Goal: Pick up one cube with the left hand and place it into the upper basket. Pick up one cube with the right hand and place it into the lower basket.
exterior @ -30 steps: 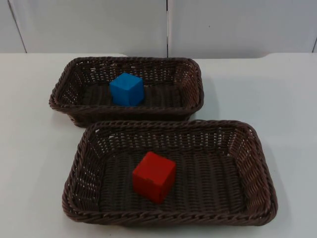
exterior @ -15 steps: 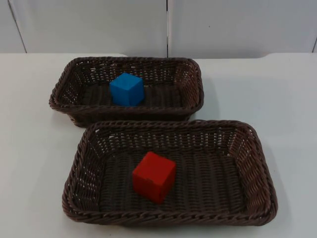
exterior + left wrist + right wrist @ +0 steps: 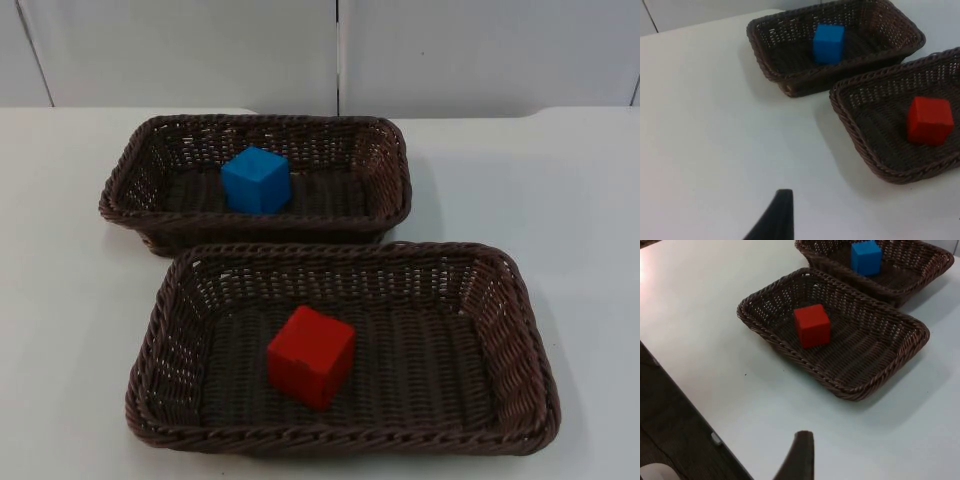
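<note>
— What has moved since a second ago?

— Nothing that you can see from the top view. Both cubes and both baskets lie just where they lay then.

— And my pincers?

— Your left pincer [image 3: 777, 215] hangs over bare worktop [image 3: 70, 300], well apart from the baskets. I cannot tell whether it is spread or pressed together. Your right pincer [image 3: 799, 455] hangs over the worktop near its edge, also apart from the baskets, and again I cannot tell its state.

— Where are the cubes?

— The blue cube [image 3: 256, 180] sits on the floor of the upper basket [image 3: 262, 121], a little left of its middle. The red cube [image 3: 311, 357] sits in the lower basket [image 3: 340, 249], also left of its middle and turned at a slant to the basket's walls.

— And the baskets themselves?

— The lower basket's far rim lies right against the upper basket's near wall. Behind them the worktop ends at the grey wall [image 3: 180, 50].
</note>
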You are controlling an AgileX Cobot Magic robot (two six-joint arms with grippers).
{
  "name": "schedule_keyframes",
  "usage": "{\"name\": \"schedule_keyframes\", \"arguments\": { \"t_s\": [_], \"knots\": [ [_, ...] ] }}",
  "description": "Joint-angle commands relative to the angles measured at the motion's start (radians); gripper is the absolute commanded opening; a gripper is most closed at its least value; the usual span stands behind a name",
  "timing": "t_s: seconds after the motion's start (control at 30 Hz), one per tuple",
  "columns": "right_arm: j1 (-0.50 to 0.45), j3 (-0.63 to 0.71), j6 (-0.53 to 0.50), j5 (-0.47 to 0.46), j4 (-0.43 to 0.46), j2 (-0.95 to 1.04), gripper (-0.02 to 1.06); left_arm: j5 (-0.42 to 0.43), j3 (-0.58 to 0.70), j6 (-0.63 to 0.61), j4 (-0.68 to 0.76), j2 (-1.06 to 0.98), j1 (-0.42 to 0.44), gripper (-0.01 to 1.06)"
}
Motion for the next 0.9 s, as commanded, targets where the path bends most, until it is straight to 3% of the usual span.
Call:
{"name": "schedule_keyframes", "arguments": {
  "t_s": [0.0,0.43,0.5,0.6,0.87],
  "knots": [
    [0.001,0.007,-0.011,-0.013,-0.003,-0.003,0.78,-0.011,0.004,-0.010,0.004,-0.004,0.004,1.05],
    [0.001,0.007,-0.013,-0.013,0.018,-0.003,0.79,-0.011,0.004,-0.010,0.004,-0.004,0.004,1.05],
    [0.001,0.007,-0.013,-0.013,0.018,-0.003,0.86,-0.011,0.004,-0.010,0.004,-0.004,0.004,1.05],
    [0.001,0.007,-0.013,-0.013,0.018,-0.003,1.05,-0.011,0.004,-0.010,0.002,-0.004,0.004,1.05],
    [0.001,0.007,-0.005,-0.014,0.018,-0.003,1.05,-0.011,0.004,-0.010,0.007,-0.004,0.004,1.05]
  ]
}}
